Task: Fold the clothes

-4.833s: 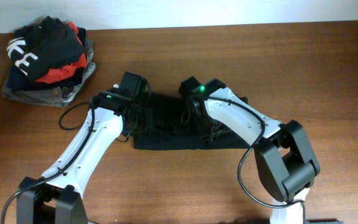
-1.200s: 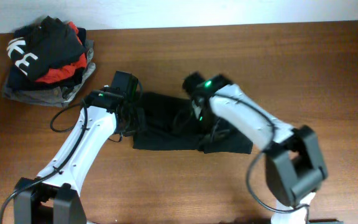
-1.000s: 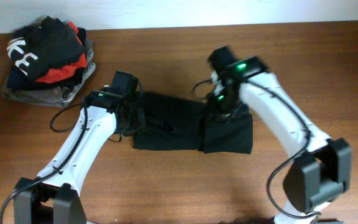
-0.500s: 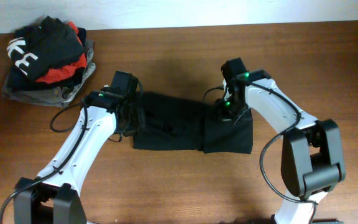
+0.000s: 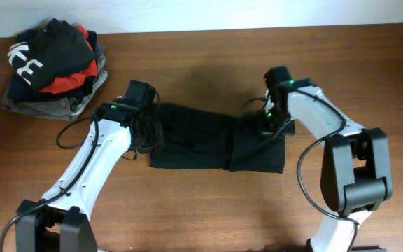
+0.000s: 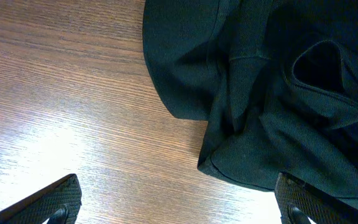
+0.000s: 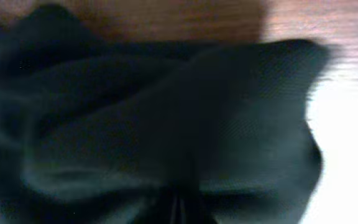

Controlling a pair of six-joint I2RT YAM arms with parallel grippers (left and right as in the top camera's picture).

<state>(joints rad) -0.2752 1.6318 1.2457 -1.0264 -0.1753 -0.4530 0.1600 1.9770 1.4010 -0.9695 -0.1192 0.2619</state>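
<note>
right claw (image 5: 264, 124) tight on far right corner of black top (image 5: 187, 140)

The top (image 5: 194, 143) is plain black all over, reading as a dull charcoal with a fine knit texture in the left wrist view. The table (image 5: 369, 63) is reddish-brown wood with fine straight grain (paler where the light glares). The left arm (image 5: 96, 164) and right arm (image 5: 313, 115) are white with black joints, each showing a small green light. In the pile, a black garment (image 5: 54, 45) bears bold white letters, over a red garment (image 5: 68, 84) and a grey garment (image 5: 40, 106).
</note>
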